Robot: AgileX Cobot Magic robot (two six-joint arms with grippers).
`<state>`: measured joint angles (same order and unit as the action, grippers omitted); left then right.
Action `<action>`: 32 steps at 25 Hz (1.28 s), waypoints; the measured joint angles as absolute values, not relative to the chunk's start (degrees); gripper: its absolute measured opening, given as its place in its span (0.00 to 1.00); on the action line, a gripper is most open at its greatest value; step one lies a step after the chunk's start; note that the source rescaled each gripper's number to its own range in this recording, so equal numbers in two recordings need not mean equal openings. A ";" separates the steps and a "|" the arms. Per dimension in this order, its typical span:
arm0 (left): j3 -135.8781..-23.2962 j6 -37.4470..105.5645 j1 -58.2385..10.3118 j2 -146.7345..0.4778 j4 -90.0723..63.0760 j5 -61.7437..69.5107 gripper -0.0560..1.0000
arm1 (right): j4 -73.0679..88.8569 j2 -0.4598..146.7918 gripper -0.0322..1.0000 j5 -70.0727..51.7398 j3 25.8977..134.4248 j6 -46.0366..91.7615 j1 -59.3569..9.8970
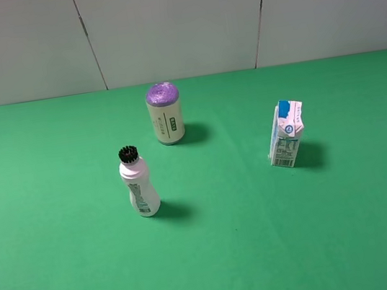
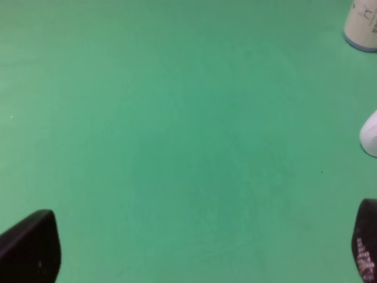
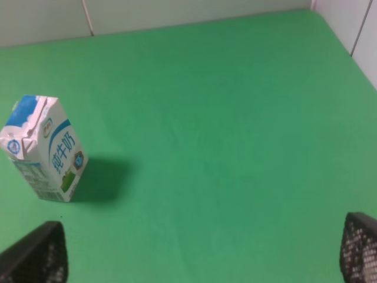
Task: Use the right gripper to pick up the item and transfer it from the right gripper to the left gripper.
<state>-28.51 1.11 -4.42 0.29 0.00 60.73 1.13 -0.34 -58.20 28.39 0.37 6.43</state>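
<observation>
Right gripper (image 3: 197,256): fingers (image 3: 35,256) spread wide, nothing between them; only the tips show. Left gripper (image 2: 197,247): likewise open and empty. The milk carton (image 3: 44,156) stands upright on the green worktop (image 1: 266,243), on the right arm's side, well apart from the brush-cap bottle (image 1: 139,182) and the purple-topped cylinder (image 1: 165,113). Hazard: the carton is tall and narrow, so one finger touching first would likely topple it. Neither arm appears in the exterior high view.

The left gripper (image 2: 197,246) hangs above the surface with its jaws spread wide, and only its two dark fingertips (image 2: 29,249) are in view. The right gripper (image 3: 197,252) is also wide open, its mesh-patterned fingertips (image 3: 360,247) gripping nothing.
</observation>
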 joint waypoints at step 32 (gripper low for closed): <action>-28.51 1.11 -4.42 0.29 0.00 60.73 0.98 | 1.13 -0.34 1.00 -58.20 28.39 0.37 6.43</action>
